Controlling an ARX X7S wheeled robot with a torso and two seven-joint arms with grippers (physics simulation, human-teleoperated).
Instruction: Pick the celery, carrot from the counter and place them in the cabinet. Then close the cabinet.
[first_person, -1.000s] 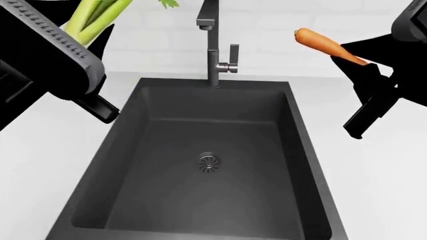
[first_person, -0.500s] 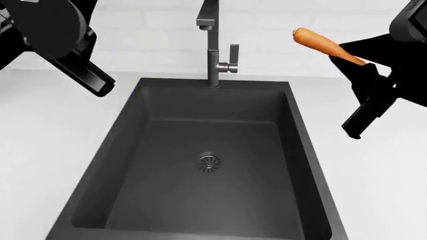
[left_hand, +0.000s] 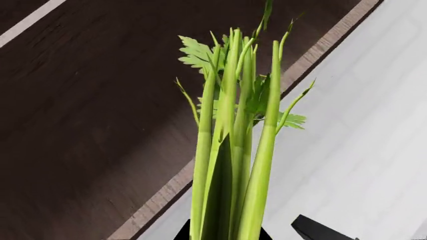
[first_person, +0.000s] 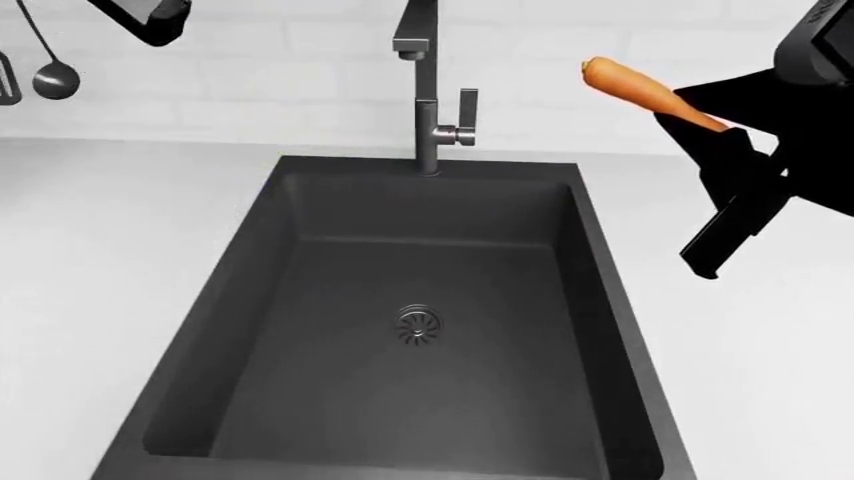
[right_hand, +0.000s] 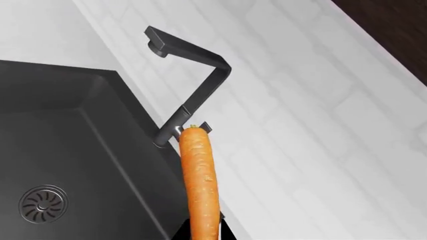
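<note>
Your left wrist view alone shows the celery (left_hand: 233, 150), clamped in the left gripper (first_person: 144, 18), which the head view nearly crops out. Your right gripper (first_person: 707, 135) pinches the carrot (first_person: 641, 90) above the counter (first_person: 94, 240), beside the sink (first_person: 414, 330).

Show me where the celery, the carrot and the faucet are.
celery (left_hand: 230, 165), left wrist view, middle of the stalks.
carrot (right_hand: 200, 185), right wrist view, mid body.
faucet (first_person: 424, 110), head view, upright pipe.

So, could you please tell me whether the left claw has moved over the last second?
Yes. Against the fixed faucet, the left claw has risen up and away to the head view's top-left corner, carrying the celery out of that view.
</note>
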